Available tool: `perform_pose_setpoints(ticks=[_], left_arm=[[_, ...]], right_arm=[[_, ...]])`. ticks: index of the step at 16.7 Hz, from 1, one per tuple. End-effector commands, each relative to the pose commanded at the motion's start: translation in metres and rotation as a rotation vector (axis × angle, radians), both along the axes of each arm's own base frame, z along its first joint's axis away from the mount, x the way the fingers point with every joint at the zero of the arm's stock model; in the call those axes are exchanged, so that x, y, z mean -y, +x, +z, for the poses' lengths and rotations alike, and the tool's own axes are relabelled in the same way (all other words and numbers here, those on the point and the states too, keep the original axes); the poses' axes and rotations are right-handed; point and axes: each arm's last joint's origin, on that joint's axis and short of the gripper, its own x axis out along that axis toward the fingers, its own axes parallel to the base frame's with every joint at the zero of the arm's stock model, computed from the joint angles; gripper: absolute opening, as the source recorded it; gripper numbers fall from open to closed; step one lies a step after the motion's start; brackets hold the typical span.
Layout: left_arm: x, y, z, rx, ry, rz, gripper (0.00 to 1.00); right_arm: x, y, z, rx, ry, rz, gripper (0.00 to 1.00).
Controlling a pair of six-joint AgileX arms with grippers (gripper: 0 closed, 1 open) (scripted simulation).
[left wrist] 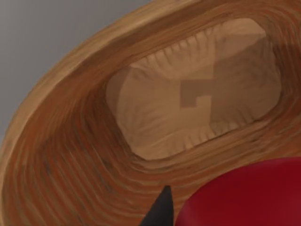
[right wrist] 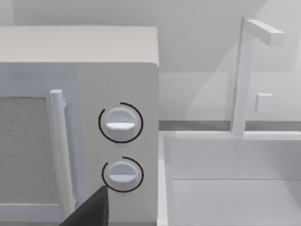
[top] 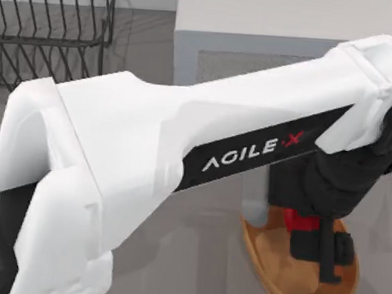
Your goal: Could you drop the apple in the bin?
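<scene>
The apple, small and glossy red, sits between the black fingers of my left gripper, which is shut on it. The left arm reaches across the table to the front right and holds the apple just above the bin, an oval orange-brown basket. In the left wrist view the apple is close up over the bin's tan flat bottom, with one dark fingertip beside it. One dark fingertip of my parked right gripper shows in front of the microwave.
A dark wire dish rack stands at the back left. A white microwave with two round knobs is behind the bin. Beside it are a white sink and faucet.
</scene>
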Motion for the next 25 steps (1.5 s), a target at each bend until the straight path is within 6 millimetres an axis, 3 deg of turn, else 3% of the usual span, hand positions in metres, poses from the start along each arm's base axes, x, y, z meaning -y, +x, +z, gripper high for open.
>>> perform_pose_setpoints(ticks=[4,9,22,25], left_arm=[[-0.001,0.001,-0.025,0.007,-0.018,-0.001,0.0],[-0.002,0.001,-0.027,0.013,-0.021,0.002,0.0],[-0.002,0.001,-0.027,0.013,-0.021,0.002,0.98],[-0.002,0.001,-0.027,0.013,-0.021,0.002,1.0]], right_arm=[[0.0,0.0,0.0,0.0,0.0,0.0,1.0],[0.0,0.0,0.0,0.0,0.0,0.0,1.0],[0.0,0.0,0.0,0.0,0.0,0.0,1.0],[0.0,0.0,0.0,0.0,0.0,0.0,1.0]])
